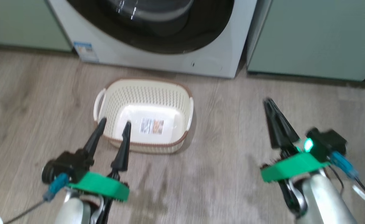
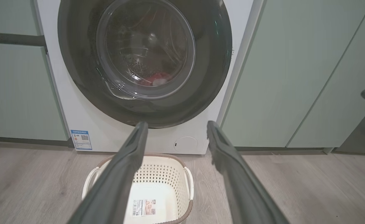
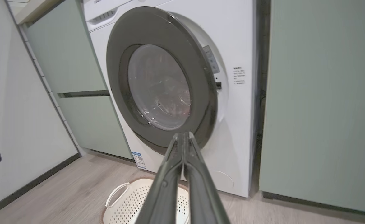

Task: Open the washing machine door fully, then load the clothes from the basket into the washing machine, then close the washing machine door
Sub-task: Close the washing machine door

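Stiffness and gloss mark the washing machine door [image 3: 162,84]: likely slippery, so press its black rim; left gripper [image 1: 115,122] jaws apart, right gripper [image 1: 268,102] jaws together.

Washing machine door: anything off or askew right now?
The washing machine door looks slightly ajar: in the right wrist view its right edge stands off the washing machine front, with the latch slot exposed. Otherwise nothing odd: the basket sits upright and empty, red clothes show through the glass.
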`<state>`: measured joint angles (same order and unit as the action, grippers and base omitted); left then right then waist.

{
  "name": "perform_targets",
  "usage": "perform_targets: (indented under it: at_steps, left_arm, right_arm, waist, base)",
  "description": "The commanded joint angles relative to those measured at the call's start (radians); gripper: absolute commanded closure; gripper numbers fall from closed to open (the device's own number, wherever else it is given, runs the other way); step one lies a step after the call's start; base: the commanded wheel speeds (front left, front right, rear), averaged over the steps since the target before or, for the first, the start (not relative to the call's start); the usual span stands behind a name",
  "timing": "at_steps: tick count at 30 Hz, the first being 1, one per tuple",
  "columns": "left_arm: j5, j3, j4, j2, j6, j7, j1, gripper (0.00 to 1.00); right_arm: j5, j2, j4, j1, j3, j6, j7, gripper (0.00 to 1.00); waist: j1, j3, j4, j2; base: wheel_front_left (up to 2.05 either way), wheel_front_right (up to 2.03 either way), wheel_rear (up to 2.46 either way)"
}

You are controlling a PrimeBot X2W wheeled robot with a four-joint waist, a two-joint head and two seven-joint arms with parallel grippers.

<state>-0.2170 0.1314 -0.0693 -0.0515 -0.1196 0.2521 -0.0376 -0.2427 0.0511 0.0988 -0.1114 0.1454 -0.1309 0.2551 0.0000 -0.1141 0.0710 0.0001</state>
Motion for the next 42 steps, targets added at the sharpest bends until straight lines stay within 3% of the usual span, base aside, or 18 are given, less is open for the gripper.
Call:
perform_targets:
  at_steps: [1, 6, 11, 20, 27, 42]
  left_arm:
    - [-0.007, -0.024, 0.043, 0.001, 0.007, 0.010, -0.063, 0.00]
    - [-0.019, 0.001, 0.057, 0.001, 0.012, 0.010, -0.126, 0.00]
    - [-0.034, 0.026, 0.066, 0.001, 0.014, 0.010, -0.185, 0.00]
    - [-0.057, 0.081, 0.089, 0.001, 0.036, 0.010, -0.264, 0.00]
    - [-0.071, 0.111, 0.100, 0.001, 0.050, 0.010, -0.294, 0.00]
    - [-0.088, 0.140, 0.105, 0.001, 0.058, 0.010, -0.325, 0.00]
  right_arm:
    - [0.025, -0.001, -0.041, -0.068, 0.041, 0.000, 0.007, 1.00]
    - [0.047, 0.028, -0.017, -0.208, 0.102, 0.000, 0.007, 1.00]
    - [0.035, 0.121, 0.033, -0.408, 0.187, 0.000, 0.006, 1.00]
    - [-0.045, 0.261, 0.185, -0.756, 0.292, 0.000, -0.026, 1.00]
    - [-0.063, 0.325, 0.332, -0.953, 0.354, 0.000, -0.036, 1.00]
    - [-0.010, 0.335, 0.649, -1.195, 0.293, 0.000, -0.025, 1.00]
  waist:
    - [0.0000, -0.063, 0.029, -0.0001]
    - [0.0000, -0.162, 0.061, -0.0001]
    - [0.0000, -0.256, 0.100, -0.0001]
    - [0.0000, -0.374, 0.168, -0.0001]
    - [0.0000, -0.423, 0.192, -0.0001]
    - [0.0000, -0.479, 0.207, -0.0001]
  base:
    - [0.00, 0.00, 0.00]
    - [0.00, 0.00, 0.00]
    - [0.00, 0.00, 0.00]
    - [0.00, 0.00, 0.00]
    - [0.00, 0.00, 0.00]
    - [0.00, 0.00, 0.00]
